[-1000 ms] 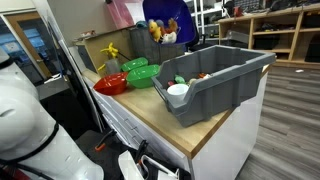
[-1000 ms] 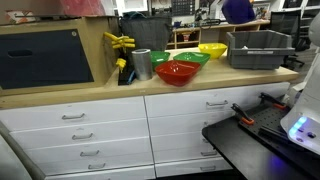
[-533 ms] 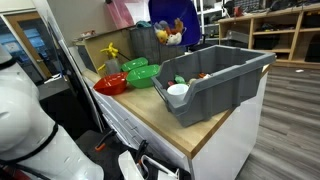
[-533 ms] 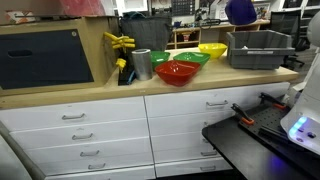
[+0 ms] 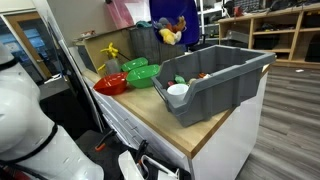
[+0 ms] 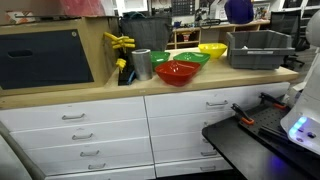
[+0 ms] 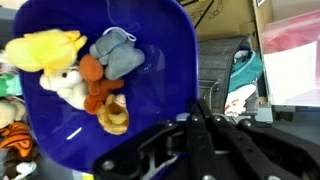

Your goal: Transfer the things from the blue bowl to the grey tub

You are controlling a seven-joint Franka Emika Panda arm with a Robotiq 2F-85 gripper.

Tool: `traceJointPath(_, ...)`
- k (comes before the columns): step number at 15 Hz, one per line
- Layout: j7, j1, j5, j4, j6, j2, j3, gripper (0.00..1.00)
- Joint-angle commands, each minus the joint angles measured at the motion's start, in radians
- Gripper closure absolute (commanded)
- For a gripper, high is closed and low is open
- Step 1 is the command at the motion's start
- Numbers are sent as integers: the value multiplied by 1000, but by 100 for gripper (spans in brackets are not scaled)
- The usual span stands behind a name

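The blue bowl [image 5: 168,14] hangs in the air over the back end of the grey tub [image 5: 228,84], tipped so its inside shows. It also shows at the top edge in an exterior view [image 6: 238,10], above the grey tub [image 6: 258,50]. In the wrist view the blue bowl [image 7: 150,95] holds the things [image 7: 85,75]: small yellow, orange, white and grey soft pieces. A few things [image 5: 172,33] show in the bowl's mouth. My gripper [image 7: 195,118] is shut on the bowl's rim.
A red bowl [image 5: 110,85] and a green bowl [image 5: 143,73] sit on the wooden counter beside the tub. A white cup [image 5: 177,92] lies in the tub. A yellow bowl [image 6: 212,50], a metal cup [image 6: 141,64] and a dark crate [image 5: 143,42] stand near.
The blue bowl has shifted slightly toward the tub and tipped a little more, so more of its contents show.
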State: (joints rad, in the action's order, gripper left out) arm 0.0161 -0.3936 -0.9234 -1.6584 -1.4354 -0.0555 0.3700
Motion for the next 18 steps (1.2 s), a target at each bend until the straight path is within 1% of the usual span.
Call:
traceJointPath(1,22,-17,-82,11,47,-23,9,99)
traceJointPath(7,23,-31,-164,8,64,-48,8,99)
traceJointPath(13,23,-55,-223,11,133,-76,14,99)
traceJointPath(18,18,-78,-250,32,196,-98,21,99)
